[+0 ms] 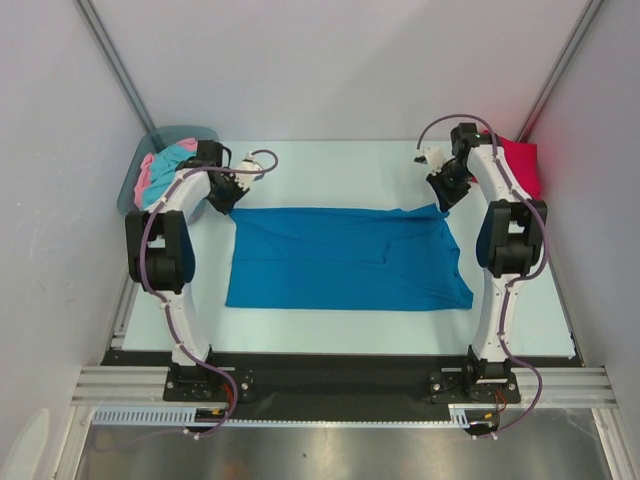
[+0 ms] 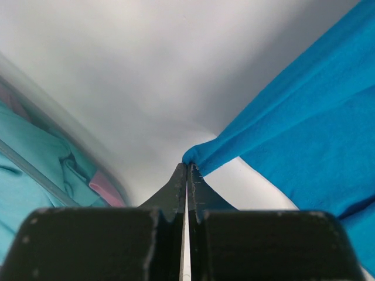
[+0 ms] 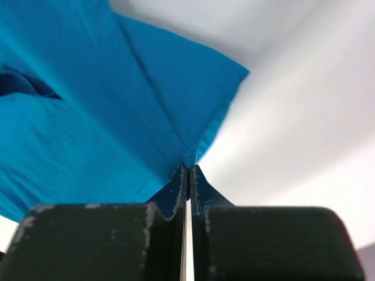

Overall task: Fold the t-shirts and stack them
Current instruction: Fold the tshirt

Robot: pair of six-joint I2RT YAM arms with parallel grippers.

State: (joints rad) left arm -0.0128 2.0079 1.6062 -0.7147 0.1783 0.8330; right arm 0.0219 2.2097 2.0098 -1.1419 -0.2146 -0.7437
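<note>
A deep blue t-shirt (image 1: 345, 258) lies spread flat across the middle of the table. My left gripper (image 1: 224, 198) is shut on its far left corner (image 2: 193, 155), pinching the cloth at the fingertips. At the far right corner (image 3: 188, 157) my right gripper (image 1: 444, 196) is shut on the cloth as well. A bright red t-shirt (image 1: 524, 163) lies at the far right, behind the right arm. Turquoise (image 1: 172, 160) and pink (image 1: 147, 172) t-shirts fill the bin at the far left; in the left wrist view the turquoise one (image 2: 32, 170) shows at the left.
The grey-blue plastic bin (image 1: 160, 141) stands at the far left corner of the white table (image 1: 330, 165). Grey walls close in on both sides. The black rail with the arm bases (image 1: 330, 380) runs along the near edge.
</note>
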